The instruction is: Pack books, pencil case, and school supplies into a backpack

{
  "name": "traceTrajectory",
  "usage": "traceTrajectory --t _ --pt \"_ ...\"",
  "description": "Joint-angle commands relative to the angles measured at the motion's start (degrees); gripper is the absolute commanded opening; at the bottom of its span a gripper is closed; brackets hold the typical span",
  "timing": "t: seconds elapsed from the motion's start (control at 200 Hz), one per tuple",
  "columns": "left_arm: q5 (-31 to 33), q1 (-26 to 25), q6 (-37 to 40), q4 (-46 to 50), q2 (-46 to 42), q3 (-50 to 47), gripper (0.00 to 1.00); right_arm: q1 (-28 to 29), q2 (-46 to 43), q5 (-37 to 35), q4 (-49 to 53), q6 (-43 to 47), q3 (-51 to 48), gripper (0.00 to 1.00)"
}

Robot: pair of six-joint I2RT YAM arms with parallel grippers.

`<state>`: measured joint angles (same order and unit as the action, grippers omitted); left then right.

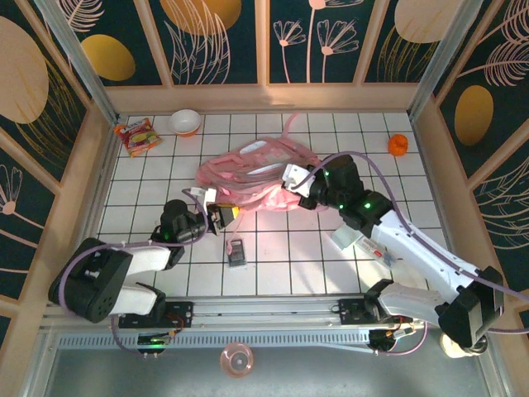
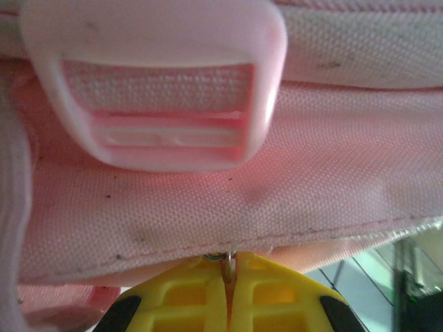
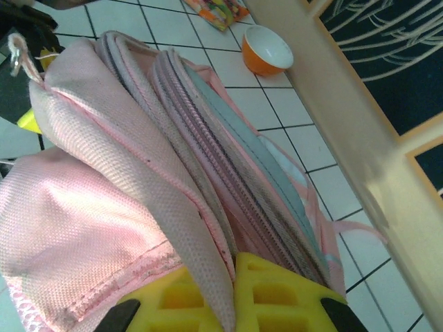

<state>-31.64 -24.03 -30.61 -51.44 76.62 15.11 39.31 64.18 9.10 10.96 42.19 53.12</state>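
Yellow pads (image 2: 187,297) of the left hand (image 2: 228,277) are pressing flat against each other, clenched, right under a stitched seam of the pink backpack (image 2: 332,173). A small metal ring (image 2: 228,257) is showing at their very tips, though I cannot tell whether it is actually being caught. Just above, a pale pink plastic buckle (image 2: 152,90) is lying against the woven fabric. From the top camera this left hand (image 1: 221,215) is sitting at the near-left edge of the backpack (image 1: 256,169), which is lying slumped on its side in the middle of the white tiled surface (image 1: 314,265). Over on the other side, the right hand (image 3: 232,273) is clamping a fold of the backpack's fabric between its yellow fingers, with rows of zip and a grey-blue panel running away from it. In the overhead view the right hand (image 1: 291,178) is gripping the backpack's right end. Nearer the arm bases, the dark grey calculator (image 1: 237,252) is lying flat on the surface, apart from the backpack and just right of the left arm. Toward the far-left corner, an orange-and-white bowl (image 1: 186,121) is standing beside a red-and-yellow snack packet (image 1: 136,135), and a small orange thing (image 1: 397,145) is sitting near the far-right wall.
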Motion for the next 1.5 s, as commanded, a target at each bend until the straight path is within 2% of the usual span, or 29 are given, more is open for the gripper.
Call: traceTrajectory --t 0.0,0.07,0.185,0.33,0.41,0.45,0.515,0.555,0.681,0.731,0.766,0.831,0.856,0.926,0.981,1.016,1.081,1.231,1.291,1.341,1.396,1.496 --pt "6.1 -1.8 3.6 11.7 -4.8 5.7 0.0 3.4 1.3 -9.5 -12.7 -10.6 -2.2 0.0" --pt "6.9 -1.8 3.7 16.4 -5.8 7.5 0.0 5.3 2.9 -15.8 -14.0 -13.7 -3.2 0.0" --pt "-0.5 -2.0 2.0 17.8 -5.8 8.8 0.0 7.4 6.4 -22.2 -14.9 -18.2 -3.9 0.0" --pt "-7.8 -2.4 1.3 17.1 -6.8 8.5 0.0 7.4 8.2 -23.2 -18.0 -22.3 -5.9 0.0" --pt "-7.7 -2.4 2.2 18.5 -7.7 8.4 0.0 6.9 8.8 -22.4 -17.8 -24.1 -6.3 0.0" --pt "-4.4 -2.4 3.3 22.1 -8.4 8.7 0.0 6.5 8.9 -21.0 -16.7 -24.1 -6.5 0.0" --pt "4.7 -2.4 4.7 27.8 -9.3 9.0 0.0 4.9 8.2 -15.4 -13.3 -24.2 -6.6 0.0" --pt "8.1 -2.4 5.6 29.8 -9.3 8.9 0.0 3.5 7.2 -9.6 -10.1 -24.0 -6.6 0.09" --pt "4.3 -2.4 5.5 26.9 -7.2 8.3 0.0 0.8 2.0 -0.2 -4.4 -25.5 -8.3 0.25" --pt "5.3 -2.4 4.9 26.6 -6.4 8.1 0.0 0.0 0.1 2.5 -2.3 -25.7 -8.4 0.3" --pt "6.7 -2.3 4.5 26.7 -6.2 8.0 0.0 -0.6 -0.9 4.1 -1.2 -25.6 -8.4 0.24" --pt "8.3 -1.8 3.1 25.8 -6.1 7.1 0.0 -2.6 -2.7 6.5 1.0 -24.6 -7.7 0.01" --pt "8.0 -1.4 2.5 25.0 -6.1 6.8 0.0 -3.5 -3.3 6.8 1.7 -24.1 -7.5 0.0" --pt "6.2 -0.5 2.7 24.3 -6.7 6.7 0.16 -6.2 -4.5 8.9 3.5 -21.7 -6.5 0.0" --pt "6.2 -0.4 5.9 26.6 -7.8 7.6 0.3 -7.6 -5.0 10.7 5.0 -19.9 -4.9 0.0" --pt "6.8 -0.2 8.0 28.1 -9.0 8.2 0.38 -10.4 -5.0 12.3 5.7 -18.7 -4.0 0.0" --pt "7.6 0.1 10.4 29.2 -11.3 8.8 0.38 -13.1 -4.8 15.3 6.3 -17.0 -2.1 0.0" --pt "1.3 0.4 14.8 30.1 -13.1 9.7 0.27 -15.9 -3.3 20.5 6.6 -14.9 1.0 0.0" --pt "-1.4 0.4 15.6 30.9 -12.5 9.8 0.32 -16.0 -2.7 22.0 6.3 -14.9 1.4 0.0" --pt "-3.9 0.3 17.0 30.9 -12.2 9.3 0.45 -16.0 -2.2 22.7 5.7 -15.1 1.5 0.0" --pt "-4.4 0.1 18.5 30.1 -12.2 8.3 0.52 -16.0 -1.9 23.1 5.0 -15.3 1.7 0.0" --pt "-3.9 -0.4 18.7 25.5 -11.2 6.6 0.57 -15.9 -1.4 24.3 4.2 -15.6 2.2 0.0"
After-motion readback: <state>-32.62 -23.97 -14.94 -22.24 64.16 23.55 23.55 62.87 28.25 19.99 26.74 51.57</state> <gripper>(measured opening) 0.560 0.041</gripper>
